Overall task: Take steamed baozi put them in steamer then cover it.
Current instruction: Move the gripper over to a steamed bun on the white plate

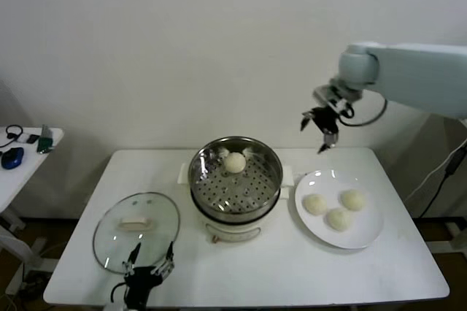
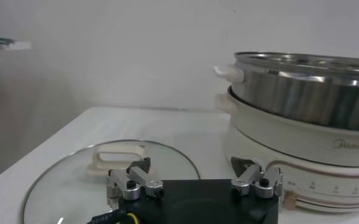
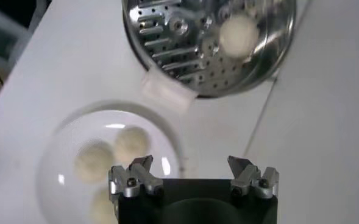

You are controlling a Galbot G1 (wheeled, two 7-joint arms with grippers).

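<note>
steamer [image 1: 235,179]: steel pot with perforated tray on a white cooker base, uncovered, below and to the left of the right gripper [image 1: 322,130]. holds one steamed baozi [image 1: 234,163] on the tray's far side.

plate [image 1: 365,232]: white, flat, below the right gripper and slightly nearer the robot, just beside the steamer. holds three baozi [image 1: 335,209] grouped close together; whether they touch is hard to tell.

cover [image 1: 136,232]: clear glass lid with cream bar handle, lying flat on the table just ahead of the left gripper [image 1: 150,262], beside the steamer on its left, not on it.

right gripper: raised in the air above the far edge of the table, between steamer and plate, fingers spread wide, holding nothing.

left gripper: low at the near table edge, in the air, clear of the cover, fingers wide, holding nothing.

table [image 1: 248,271]: white rectangular top.

side table [image 1: 14,172]: far to the left of the left gripper, with small dark items on it, too small to name.

wall [image 1: 182,41]: plain, pale, behind the table.
</note>
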